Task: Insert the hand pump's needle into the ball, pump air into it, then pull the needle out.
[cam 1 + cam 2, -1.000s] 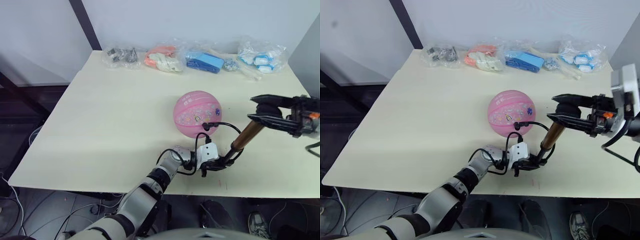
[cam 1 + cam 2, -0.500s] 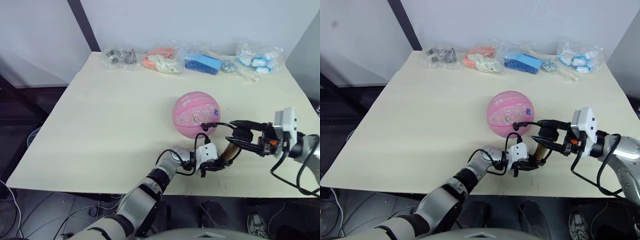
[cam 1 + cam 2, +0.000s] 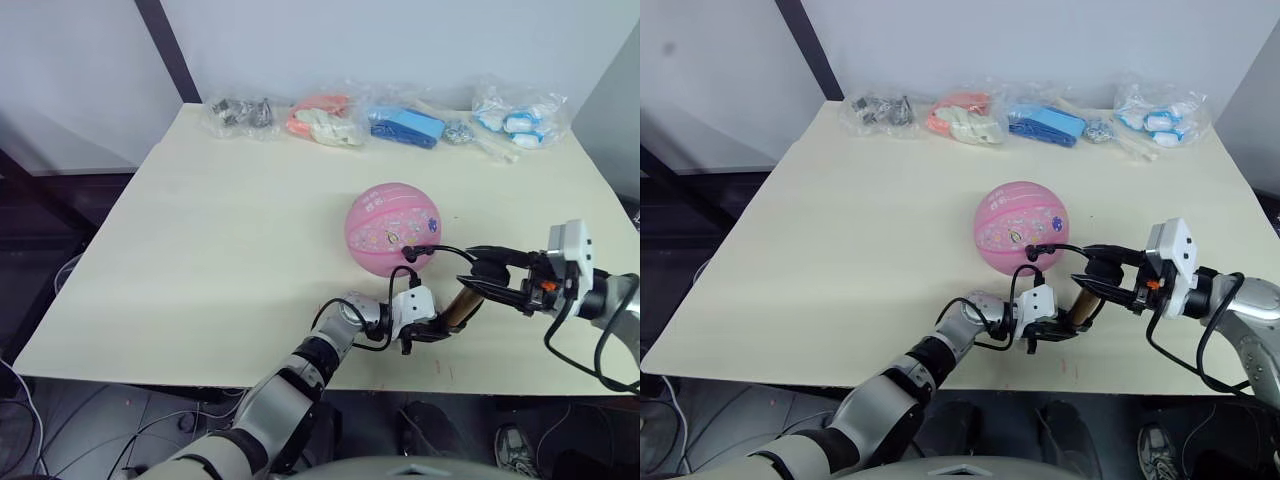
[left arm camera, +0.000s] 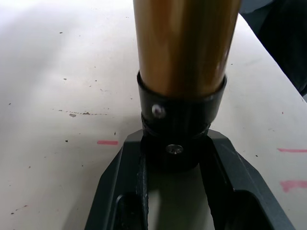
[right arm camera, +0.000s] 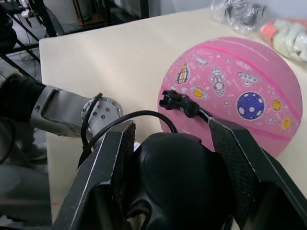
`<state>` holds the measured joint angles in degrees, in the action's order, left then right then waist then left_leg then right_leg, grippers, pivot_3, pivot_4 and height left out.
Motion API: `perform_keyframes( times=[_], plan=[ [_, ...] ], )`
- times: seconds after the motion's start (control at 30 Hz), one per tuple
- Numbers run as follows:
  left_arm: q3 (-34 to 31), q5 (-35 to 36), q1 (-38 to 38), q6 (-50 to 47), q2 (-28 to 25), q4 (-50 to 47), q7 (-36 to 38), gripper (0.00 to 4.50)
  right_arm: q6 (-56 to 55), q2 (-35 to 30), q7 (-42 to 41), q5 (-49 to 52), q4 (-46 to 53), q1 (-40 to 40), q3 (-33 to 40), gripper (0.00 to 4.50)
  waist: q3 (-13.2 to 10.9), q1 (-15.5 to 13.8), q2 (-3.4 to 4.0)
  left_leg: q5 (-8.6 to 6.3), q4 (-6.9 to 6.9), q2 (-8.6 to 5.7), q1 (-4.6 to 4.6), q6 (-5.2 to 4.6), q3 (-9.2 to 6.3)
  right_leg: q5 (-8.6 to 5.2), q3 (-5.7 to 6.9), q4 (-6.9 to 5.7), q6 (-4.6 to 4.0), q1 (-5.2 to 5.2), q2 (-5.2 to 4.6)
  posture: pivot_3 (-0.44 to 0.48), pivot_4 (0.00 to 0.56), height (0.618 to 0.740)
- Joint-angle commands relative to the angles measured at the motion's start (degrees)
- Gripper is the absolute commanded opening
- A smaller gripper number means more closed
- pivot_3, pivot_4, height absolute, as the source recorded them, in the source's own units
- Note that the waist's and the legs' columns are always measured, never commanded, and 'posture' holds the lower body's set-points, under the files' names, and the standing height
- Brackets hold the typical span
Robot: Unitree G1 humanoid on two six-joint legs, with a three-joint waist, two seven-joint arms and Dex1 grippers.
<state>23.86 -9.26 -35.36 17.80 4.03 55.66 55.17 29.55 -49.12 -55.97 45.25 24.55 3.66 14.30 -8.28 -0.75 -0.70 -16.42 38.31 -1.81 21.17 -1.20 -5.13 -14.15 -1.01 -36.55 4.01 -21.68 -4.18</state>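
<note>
The left gripper [image 3: 432, 330] was clamped on the black base cap of the hand pump [image 3: 462, 308], apparently anchoring it on the table [image 3: 220, 240] in front of the pink ball [image 3: 393, 227]. The right gripper [image 3: 487, 270] gripped the black T-handle [image 5: 180, 179] between its fingers, placed to work the plunger. The hose fitting [image 5: 180, 103] sat against the ball's near side, its needle hidden.

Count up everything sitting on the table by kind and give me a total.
Ball: 1
Hand pump: 1
Clear bags of small items along the far edge: 4, holding dark metal parts, orange and white pieces, a blue item, and blue and white pieces
Total: 6
</note>
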Motion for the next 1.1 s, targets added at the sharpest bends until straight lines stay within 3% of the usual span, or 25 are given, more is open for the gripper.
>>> perform_keyframes(
  times=[0.03,0.27,0.57,0.73,1.1],
  plan=[
    [0.79,-2.18,1.49,-2.44,-1.54,4.38,-1.16,1.07,6.24,-3.83,1.58,11.88,4.55,4.74,8.18,2.02,-0.04,-0.02,0.01,0.0,0.0,0.0,0.01,0.0,-0.01,0.0,0.01,0.01,0.0,0.0,0.01,0.0,0.15,0.736],
    [0.95,-2.46,1.33,-1.49,-1.34,5.52,-1.59,1.07,14.48,-12.6,1.57,20.62,2.06,11.23,15.62,2.02,-0.11,-0.05,-0.05,0.0,0.0,0.02,0.1,-0.01,-0.06,0.0,0.07,0.06,0.0,-0.02,0.0,0.0,0.15,0.736],
    [0.84,-2.3,1.39,-1.2,-1.23,5.36,-1.51,1.07,21.14,-19.31,2.15,27.25,-2.3,20.41,17.29,2.02,-0.15,-0.11,0.12,0.0,0.1,0.01,0.59,-0.03,-0.01,0.04,0.06,0.04,0.02,-0.51,-0.09,0.0,0.15,0.736],
    [0.42,-1.8,1.38,-1.91,-1.0,4.93,-1.09,1.07,21.64,-17.01,2.66,26.67,-1.47,20.13,16.58,2.02,-0.16,-0.22,0.12,0.01,0.09,0.0,0.81,-0.03,0.0,0.05,0.05,-0.05,0.01,-0.78,-0.09,0.0,0.15,0.736],
    [0.21,-1.81,1.25,-2.3,-1.09,4.35,-0.97,1.07,16.23,-5.96,4.82,19.36,5.52,8.04,11.63,2.02,0.02,0.02,-0.01,0.01,0.09,0.02,0.56,-0.03,0.07,0.04,-0.02,-0.17,0.02,-0.64,-0.01,0.0,0.15,0.736]
  ],
)
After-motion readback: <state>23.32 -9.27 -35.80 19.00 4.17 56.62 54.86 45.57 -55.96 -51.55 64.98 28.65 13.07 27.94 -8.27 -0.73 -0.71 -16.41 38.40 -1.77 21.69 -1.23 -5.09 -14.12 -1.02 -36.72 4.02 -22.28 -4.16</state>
